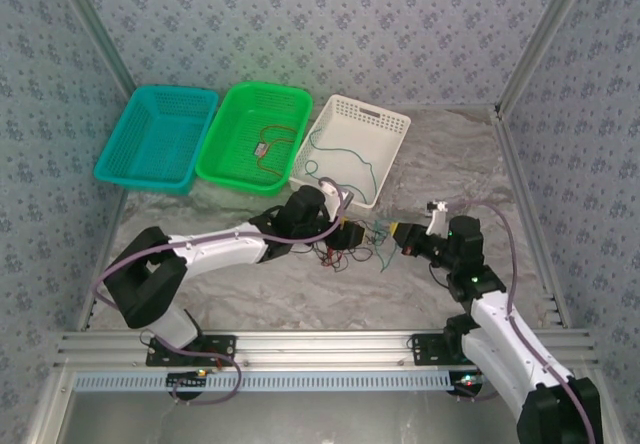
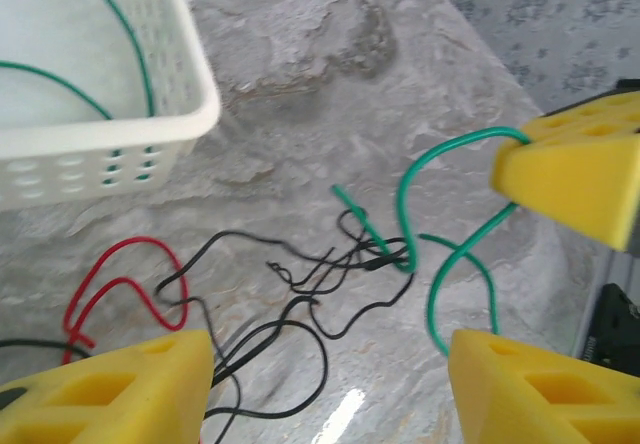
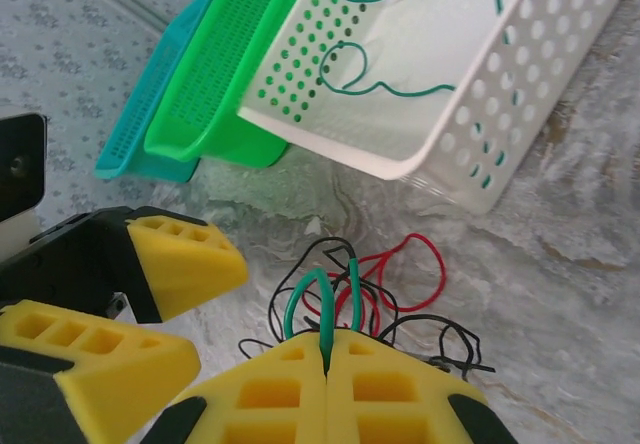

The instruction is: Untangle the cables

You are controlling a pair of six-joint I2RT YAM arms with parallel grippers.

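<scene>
- Room: an enclosure with patterned papered walls [image 1: 300, 24] at the back and on both sides, with metal rails at the near edge.
- Surface [image 1: 300, 294]: marbled grey sheet, wrinkled, carrying three baskets in a row at the far side.
- Baskets, left to right, touching side by side: teal basket [image 1: 160, 134]; green basket [image 1: 245, 114] with a thin red wire [image 1: 268, 144] inside; white basket [image 1: 365, 114] with a green wire [image 1: 350, 159] lying inside.
- Left arm [image 1: 220, 244]: reaches from near left across to the middle. Right arm [image 1: 500, 324]: reaches from near right inward.
- Left claw [image 2: 330, 344]: fingers spread wide, gripping nothing, poised over the tangle.
- Right claw [image 3: 327, 339]: pressed closed on the held green cable [image 3: 320, 304], which leaves the seam between the pads as a narrow upright loop.
- Cables [image 1: 350, 249]: a loose tangle on the surface just in front of the white basket, between the two claws. Its long axis runs left to right in the top view.
- Red cable [image 2: 120, 284]: looped at the tangle's left end.
- Black cables [image 2: 300, 314]: knotted through the middle.
- Held green cable, remainder: crosses the black knot. One free end points toward the white basket.
</scene>
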